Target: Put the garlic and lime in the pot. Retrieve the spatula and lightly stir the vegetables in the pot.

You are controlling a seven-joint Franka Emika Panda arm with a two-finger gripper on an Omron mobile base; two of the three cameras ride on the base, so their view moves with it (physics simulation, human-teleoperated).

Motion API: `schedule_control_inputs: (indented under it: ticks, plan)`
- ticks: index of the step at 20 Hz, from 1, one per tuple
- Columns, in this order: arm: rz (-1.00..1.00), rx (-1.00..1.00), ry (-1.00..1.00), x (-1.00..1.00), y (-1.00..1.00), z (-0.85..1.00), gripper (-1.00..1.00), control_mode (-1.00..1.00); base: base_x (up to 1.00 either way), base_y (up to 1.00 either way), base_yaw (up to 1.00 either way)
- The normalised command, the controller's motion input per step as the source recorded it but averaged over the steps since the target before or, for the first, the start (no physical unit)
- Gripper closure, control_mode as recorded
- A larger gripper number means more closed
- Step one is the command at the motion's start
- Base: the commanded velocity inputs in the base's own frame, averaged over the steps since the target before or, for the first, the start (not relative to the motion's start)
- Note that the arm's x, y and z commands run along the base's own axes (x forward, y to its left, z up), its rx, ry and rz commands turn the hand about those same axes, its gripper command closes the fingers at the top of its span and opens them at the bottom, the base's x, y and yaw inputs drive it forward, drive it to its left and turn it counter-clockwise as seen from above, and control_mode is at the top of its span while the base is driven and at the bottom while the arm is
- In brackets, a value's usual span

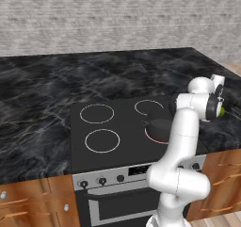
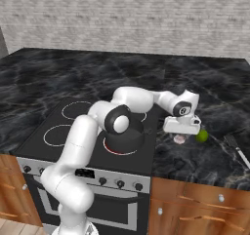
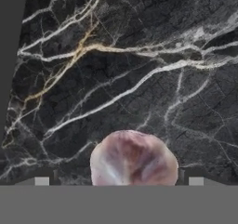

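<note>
You're hovering the gripper [image 3: 119, 181], fingers spread wide, straddling the garlic [image 3: 134, 158] so they're lining up to pinch it

light: even, soft, diffuse in all views; no clear single source
brightness: mid overall; brick wall [image 1: 117, 23] pale, marble counter [image 2: 205, 83] dark w/ thin white veins
shadows: faint; soft dark patch under garlic [image 3: 134, 159] in hand view; arm underside shaded grey
glare: none; cooktop [image 1: 117, 127] matte, slight sheen on white arm shells
sharpness: low res, soft edges throughout; stove knobs [image 2: 119, 183] blurry blobs
hand view: garlic close up, surface smeared, pixelated; marble veins a bit sharper
distortion: none obvious at edges; straight lines stay straight
lime [image 2: 202, 135]: flat, saturated, almost no shading
</note>
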Motion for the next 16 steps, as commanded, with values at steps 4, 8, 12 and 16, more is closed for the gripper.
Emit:
schedule_control_inputs:
  ticks: [4,8,12,16]
  plan:
    - [0.00,0.00,0.00,0.00,0.00,-0.18,-1.00,-1.00,0.00,0.00,0.00]
    - [0.00,0.00,0.00,0.00,0.00,-0.28,-1.00,-1.00,0.00,0.00,0.00]
    - [0.00,0.00,0.00,-0.02,0.00,-0.34,-1.00,-1.00,0.00,0.00,0.00]
    - [0.02,-0.01,0.00,-0.15,0.00,-0.31,-1.00,-1.00,0.00,0.00,0.00]
